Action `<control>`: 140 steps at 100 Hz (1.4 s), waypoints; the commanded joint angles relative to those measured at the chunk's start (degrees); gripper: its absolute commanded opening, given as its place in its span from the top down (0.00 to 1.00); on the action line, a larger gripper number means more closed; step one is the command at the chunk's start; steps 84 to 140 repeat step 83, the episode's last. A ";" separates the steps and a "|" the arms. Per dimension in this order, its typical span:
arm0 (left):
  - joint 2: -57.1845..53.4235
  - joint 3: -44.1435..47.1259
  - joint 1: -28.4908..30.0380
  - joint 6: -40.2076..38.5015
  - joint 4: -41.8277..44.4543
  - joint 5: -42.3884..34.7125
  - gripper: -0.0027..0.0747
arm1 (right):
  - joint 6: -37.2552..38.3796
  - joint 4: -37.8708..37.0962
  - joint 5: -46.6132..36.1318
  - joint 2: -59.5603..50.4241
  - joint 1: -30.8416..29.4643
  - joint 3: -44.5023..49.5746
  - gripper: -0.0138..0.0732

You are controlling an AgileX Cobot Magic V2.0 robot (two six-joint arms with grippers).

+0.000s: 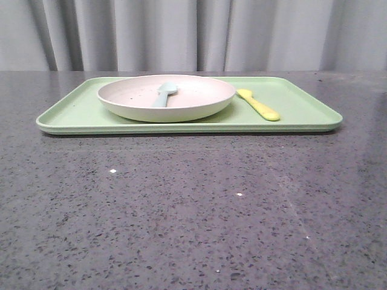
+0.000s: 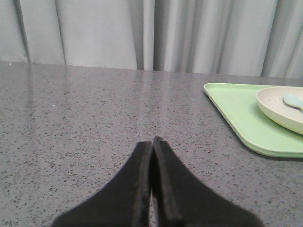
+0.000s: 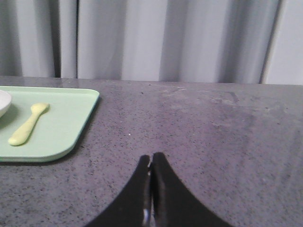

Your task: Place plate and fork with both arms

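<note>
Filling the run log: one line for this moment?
plate on tray, spoon in it | fork beside plate | left claw shut | right claw shut

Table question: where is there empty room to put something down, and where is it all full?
The table is bare in front of the green tray, and on both sides of it. On the tray, only its right end past the fork and its left corner are free. The plate fills the middle, with a spoon inside.

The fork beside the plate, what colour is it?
The fork is bright yellow; the front view shows it best.
</note>
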 commanded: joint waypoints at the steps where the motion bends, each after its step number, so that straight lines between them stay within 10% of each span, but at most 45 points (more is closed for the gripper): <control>1: -1.87 0.76 -0.22 -0.35 -0.43 -4.49 0.99 | -0.05 1.26 -2.87 -2.49 -1.18 0.17 0.92; 140: -1.87 0.76 -0.22 -0.35 -0.43 -4.49 0.99 | -0.10 1.53 4.83 -4.14 -1.33 0.11 0.92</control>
